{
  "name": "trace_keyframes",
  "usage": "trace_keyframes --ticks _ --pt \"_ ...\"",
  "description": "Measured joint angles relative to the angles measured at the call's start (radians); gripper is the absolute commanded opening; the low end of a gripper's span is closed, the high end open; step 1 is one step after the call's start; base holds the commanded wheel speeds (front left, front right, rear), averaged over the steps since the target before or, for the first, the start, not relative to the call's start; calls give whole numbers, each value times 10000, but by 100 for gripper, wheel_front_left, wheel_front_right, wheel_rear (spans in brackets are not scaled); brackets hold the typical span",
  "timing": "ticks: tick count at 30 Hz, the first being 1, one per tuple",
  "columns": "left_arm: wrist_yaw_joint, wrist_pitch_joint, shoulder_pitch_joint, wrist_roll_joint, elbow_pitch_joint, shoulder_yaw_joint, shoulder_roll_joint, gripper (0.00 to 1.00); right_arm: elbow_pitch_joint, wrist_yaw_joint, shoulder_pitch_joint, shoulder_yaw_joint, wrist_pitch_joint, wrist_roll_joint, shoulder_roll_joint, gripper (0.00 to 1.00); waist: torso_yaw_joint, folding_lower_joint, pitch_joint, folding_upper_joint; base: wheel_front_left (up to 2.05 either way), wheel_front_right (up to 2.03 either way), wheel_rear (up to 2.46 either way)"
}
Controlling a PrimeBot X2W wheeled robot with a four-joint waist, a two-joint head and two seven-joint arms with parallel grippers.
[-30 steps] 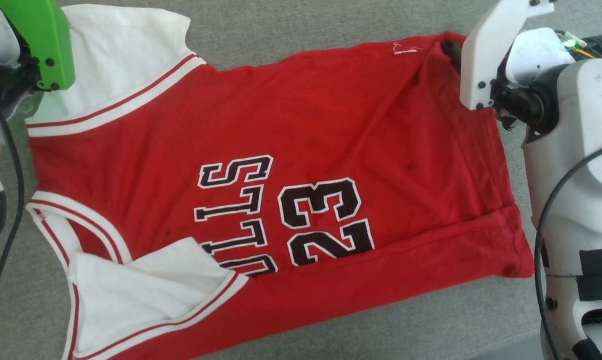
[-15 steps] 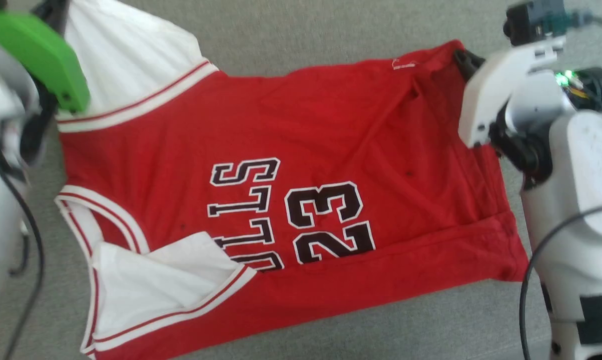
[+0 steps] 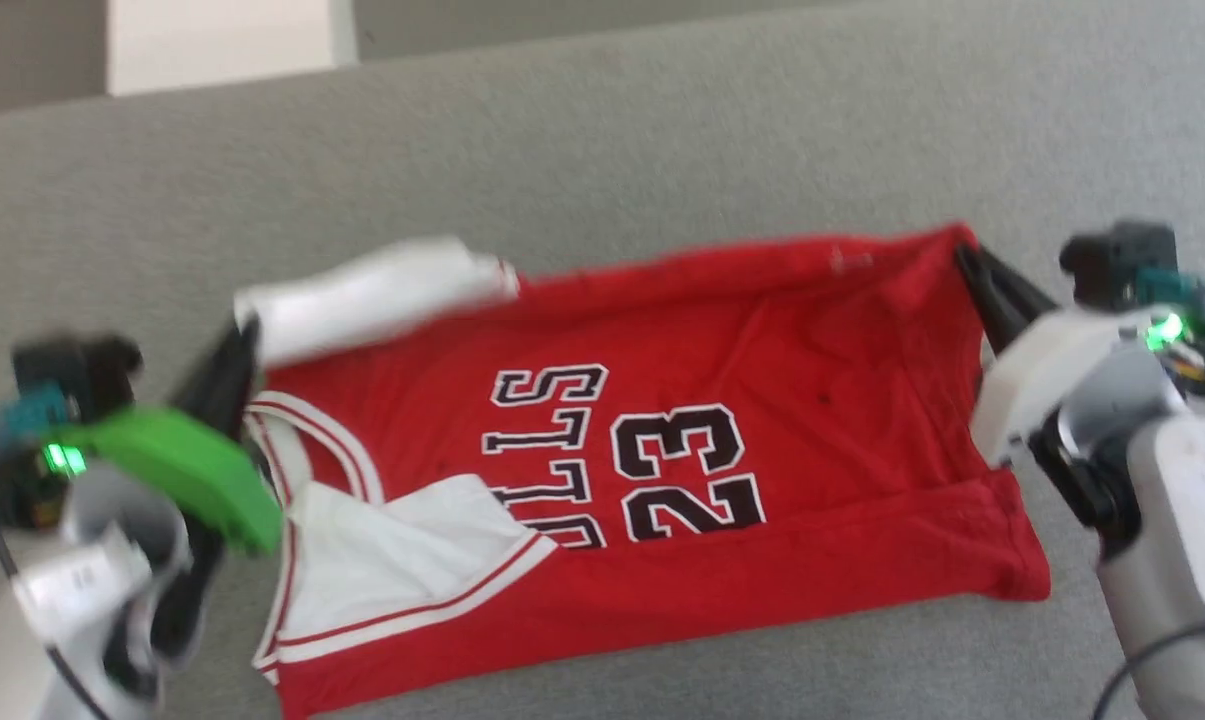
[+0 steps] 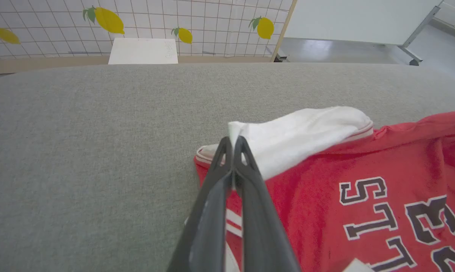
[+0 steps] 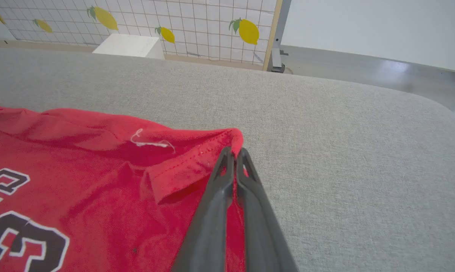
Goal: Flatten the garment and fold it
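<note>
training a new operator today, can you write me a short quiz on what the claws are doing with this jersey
1. True or false: the right claw is shut on a red corner of the garment.
2. What does the left claw pinch? A) the edge of the white sleeve B) the black lettering C) nothing
3. What colour is the surface under the garment?

Key: 1 true; 2 A; 3 grey
</note>
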Motion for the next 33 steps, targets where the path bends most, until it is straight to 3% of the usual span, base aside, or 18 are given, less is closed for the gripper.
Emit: trace_keyframes --ticks 2,9,16,26,27,28,29,30,33 --pt "307 25 1290 -263 -407 -54 -4 0 -2 0 784 -92 150 96 -339 0 321 0 -492 0 0 0 0" --pt "420 102 2823 -765 -604 -514 -497 0 0 0 1996 -401 897 188 -669 0 1007 0 -1014 0 0 0 0" --pt "104 15 3170 -1011 15 -1022 -932 0 61 0 2826 -541 1768 182 -834 0 1514 0 -1205 0 0 0 0" --pt "-313 151 2892 -934 1058 -1668 -1308 0 232 0 2939 -711 3578 307 -568 0 1527 0 -1104 0 0 0 0" --pt "-320 150 2857 -934 1124 -1691 -1354 7 228 0 2938 -794 3680 351 -510 0 1527 0 -1124 0 0 0 0" --pt "-322 136 2845 -936 1189 -1699 -1419 47 213 0 2946 -909 3825 403 -422 33 1528 0 -1161 0 0 0 0" --pt "-324 88 2842 -938 1239 -1708 -1480 100 169 0 2972 -1018 3914 431 -364 80 1534 0 -1207 0 0 0 0" --pt "-324 58 2839 -936 1262 -1720 -1515 100 134 0 3019 -1122 3975 470 -318 100 1542 0 -1247 0 0 0 0" --pt "-324 -136 2847 -955 1214 -1718 -1709 100 -192 0 3443 -1624 4067 625 -38 100 1595 0 -1423 0 0 0 0"
